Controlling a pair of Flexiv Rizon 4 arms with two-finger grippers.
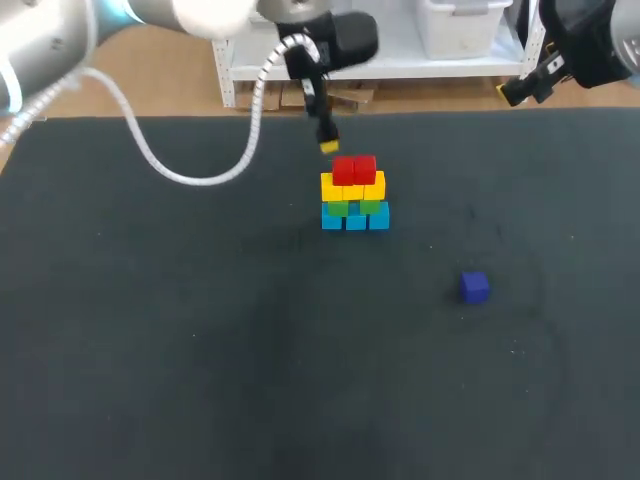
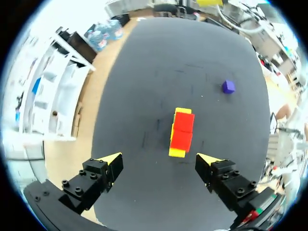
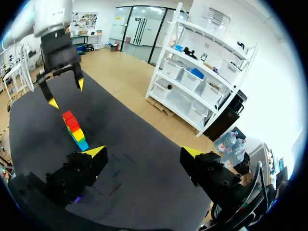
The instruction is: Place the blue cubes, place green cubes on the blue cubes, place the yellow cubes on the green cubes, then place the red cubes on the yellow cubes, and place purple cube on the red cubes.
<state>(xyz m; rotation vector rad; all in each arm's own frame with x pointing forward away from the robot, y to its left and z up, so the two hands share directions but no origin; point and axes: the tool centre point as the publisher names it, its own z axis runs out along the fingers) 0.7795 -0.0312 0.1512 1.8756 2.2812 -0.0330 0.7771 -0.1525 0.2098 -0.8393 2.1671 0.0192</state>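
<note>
Left hand [image 2: 159,159] hangs open & empty over the cube stack [image 1: 354,195]; right hand [image 3: 143,151] also open, by the tabletop's [image 1: 150,330] far right corner. Purple cube [image 1: 474,287] lies alone, well apart fr. the stack. Risk: setting it down off-centre could knock the red cubes [image 1: 354,169] & topple the tower. Green layer barely shows fr. above.

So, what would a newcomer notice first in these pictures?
The bright cube stack at the table's far middle catches the eye first: blue at the bottom, then green, yellow, and red on top. The left gripper hangs open above it, and one purple cube lies alone on the dark table, nearer and to the stack's right.
</note>
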